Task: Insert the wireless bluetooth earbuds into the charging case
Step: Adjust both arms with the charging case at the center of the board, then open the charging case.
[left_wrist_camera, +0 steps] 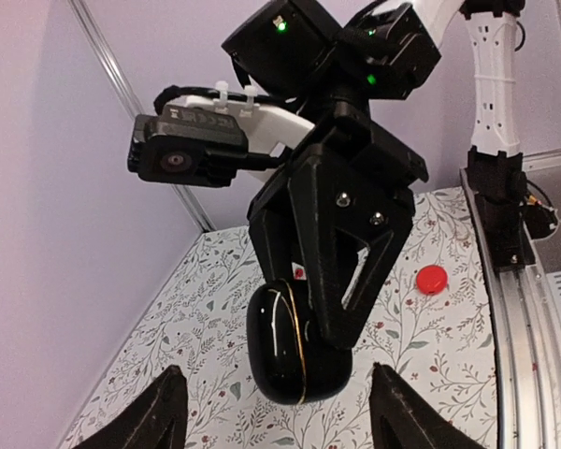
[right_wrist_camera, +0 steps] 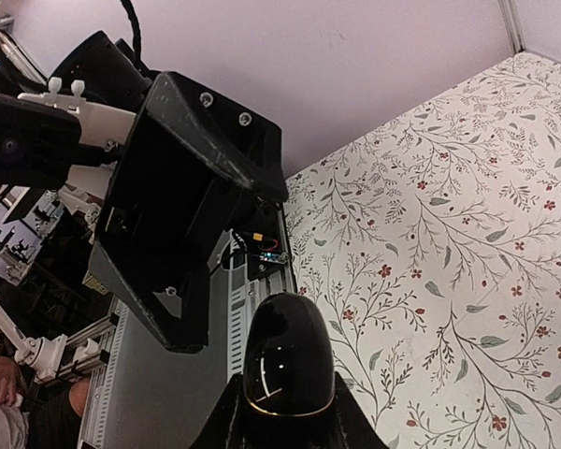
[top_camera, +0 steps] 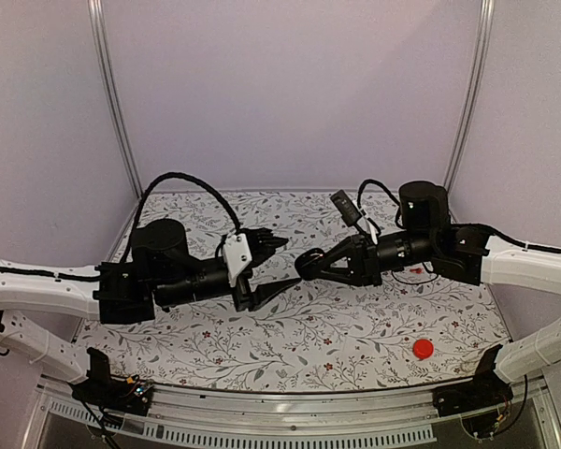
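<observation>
Black and glossy, the charging case (top_camera: 308,265) is sitting pinched in the right claw (top_camera: 310,268), which is clamping its fingers on the case's two sides and holding it in the air above the middle of the floral tabletop (top_camera: 262,346). Just left of it, the left claw (top_camera: 282,264) is facing the case with jaws spread, touching nothing. A red disc (top_camera: 423,349) is lying on the tabletop's near right.

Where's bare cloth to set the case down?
Free: the floral cloth along the near edge, left of the red disc, and a strip by the back wall. Crowded: mid-table, where the left pincer and right pincer meet at the charging case.
</observation>
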`<act>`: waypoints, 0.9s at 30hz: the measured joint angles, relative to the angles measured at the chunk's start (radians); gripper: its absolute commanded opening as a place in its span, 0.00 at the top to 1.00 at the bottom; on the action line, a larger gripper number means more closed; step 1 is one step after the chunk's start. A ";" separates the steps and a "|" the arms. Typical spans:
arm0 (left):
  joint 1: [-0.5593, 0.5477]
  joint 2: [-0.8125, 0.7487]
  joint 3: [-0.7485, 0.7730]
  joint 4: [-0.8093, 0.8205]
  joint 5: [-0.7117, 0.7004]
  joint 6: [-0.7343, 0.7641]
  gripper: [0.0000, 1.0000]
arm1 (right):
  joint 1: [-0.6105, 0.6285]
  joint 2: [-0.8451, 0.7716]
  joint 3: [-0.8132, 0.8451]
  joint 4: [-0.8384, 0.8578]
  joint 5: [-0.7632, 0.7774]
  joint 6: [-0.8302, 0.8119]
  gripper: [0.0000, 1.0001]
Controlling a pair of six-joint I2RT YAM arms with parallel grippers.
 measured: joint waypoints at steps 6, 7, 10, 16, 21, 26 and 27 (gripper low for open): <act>0.025 -0.016 0.003 0.015 0.100 -0.124 0.34 | 0.000 -0.015 -0.005 0.000 0.002 -0.066 0.89; 0.031 -0.004 0.009 0.014 0.116 -0.145 0.35 | 0.000 -0.021 -0.005 0.000 0.002 -0.078 0.89; 0.042 0.041 0.037 0.010 0.146 -0.192 0.37 | 0.000 -0.031 -0.005 0.000 0.002 -0.097 0.90; 0.071 0.083 0.056 0.014 0.185 -0.261 0.42 | 0.000 -0.050 -0.009 -0.008 0.002 -0.124 0.91; 0.084 0.092 0.058 0.023 0.216 -0.282 0.35 | 0.000 -0.058 -0.031 -0.011 0.001 -0.129 0.90; 0.071 0.093 0.058 0.024 0.205 -0.206 0.26 | 0.000 -0.060 -0.034 -0.003 0.000 -0.106 0.88; 0.068 0.092 0.055 0.025 0.190 -0.183 0.26 | 0.000 -0.060 -0.036 0.007 -0.001 -0.095 0.88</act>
